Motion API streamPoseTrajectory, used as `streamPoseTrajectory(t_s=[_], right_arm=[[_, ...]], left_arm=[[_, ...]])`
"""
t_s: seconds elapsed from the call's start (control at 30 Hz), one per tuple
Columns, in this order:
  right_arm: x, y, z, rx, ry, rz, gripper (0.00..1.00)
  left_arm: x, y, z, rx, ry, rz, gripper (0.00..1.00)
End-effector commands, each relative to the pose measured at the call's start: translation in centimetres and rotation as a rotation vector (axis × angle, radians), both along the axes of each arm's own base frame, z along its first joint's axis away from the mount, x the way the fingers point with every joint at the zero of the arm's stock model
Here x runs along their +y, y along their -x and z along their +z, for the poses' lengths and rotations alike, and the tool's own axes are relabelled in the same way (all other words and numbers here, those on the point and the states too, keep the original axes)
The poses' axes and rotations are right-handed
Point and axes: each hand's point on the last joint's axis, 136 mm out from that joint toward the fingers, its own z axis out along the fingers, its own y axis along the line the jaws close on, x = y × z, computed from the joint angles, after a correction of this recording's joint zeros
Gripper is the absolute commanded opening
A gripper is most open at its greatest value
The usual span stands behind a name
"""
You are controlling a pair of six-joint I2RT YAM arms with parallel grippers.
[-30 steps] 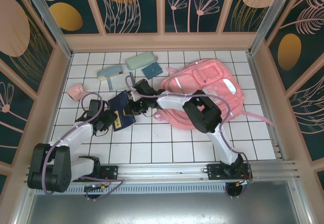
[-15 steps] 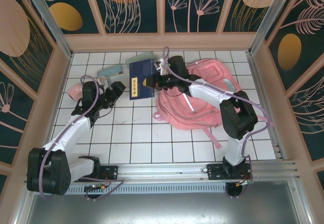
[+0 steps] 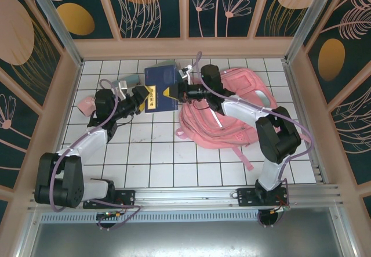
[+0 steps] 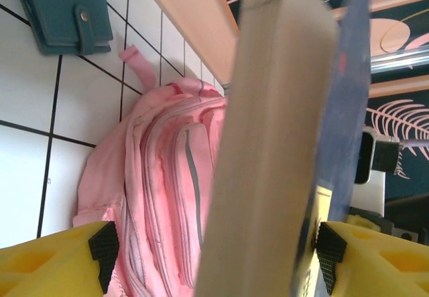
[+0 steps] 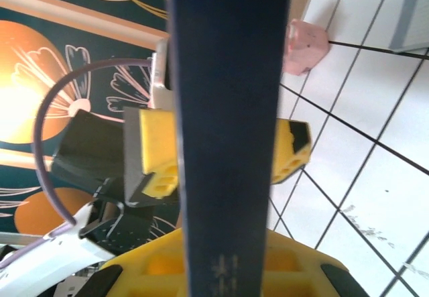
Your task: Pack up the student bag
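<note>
We judge loading underway; the right end effector (image 3: 181, 89) clamps the navy book (image 3: 159, 89); the left end effector (image 3: 139, 97) straddles it, apart; next needs the student bag (image 3: 232, 112) opening.

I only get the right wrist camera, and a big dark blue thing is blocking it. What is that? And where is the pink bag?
Observer: It is a dark blue book with a yellow label on its cover, pinched at its edge by the right gripper.
Operator: And the bag?
Observer: The student bag lies flat on the table, to the right of the book in the top view, under the right arm.
Operator: Is the other hand holding the book too?
Observer: No. The left gripper is open; the left wrist view shows a gap between one finger and the book's cream pages.
</note>
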Motion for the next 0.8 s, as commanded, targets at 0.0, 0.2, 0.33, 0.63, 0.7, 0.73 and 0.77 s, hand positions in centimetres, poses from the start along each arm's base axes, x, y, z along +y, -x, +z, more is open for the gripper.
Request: streamPoseTrajectory(t_s=[0.0, 0.2, 0.33, 0.63, 0.7, 0.73, 0.77], right_arm=[[0.5, 1.2, 3.6, -0.087, -0.105, 0.065, 0.00], [1.9, 1.8, 2.0, -0.057, -0.093, 0.112, 0.00], [1.9, 1.5, 1.5, -0.059, -0.077, 0.101, 0.00], [-1.9, -2.3, -5.4, -0.146, 0.383, -0.154, 0.41], [-4.4, -3.3, -6.4, -0.175, 0.487, -0.244, 0.42], [-5.7, -3.7, -6.9, -0.186, 0.536, -0.284, 0.41], [-6.9, -4.0, -7.4, -0.199, 0.587, -0.317, 0.42]], left_arm=[[-0.4, 0.5, 1.4, -0.060, 0.038, -0.039, 0.78], [-1.0, 1.0, 3.3, -0.107, 0.101, -0.081, 0.63], [-1.0, 1.4, 4.5, -0.132, 0.138, -0.084, 0.35], [-0.4, 1.2, 4.4, -0.110, 0.088, -0.040, 0.00], [-0.1, 1.1, 4.1, -0.101, 0.065, -0.028, 0.00], [0.0, 1.1, 3.9, -0.097, 0.049, -0.023, 0.00], [0.1, 1.0, 3.8, -0.096, 0.032, -0.018, 0.00]])
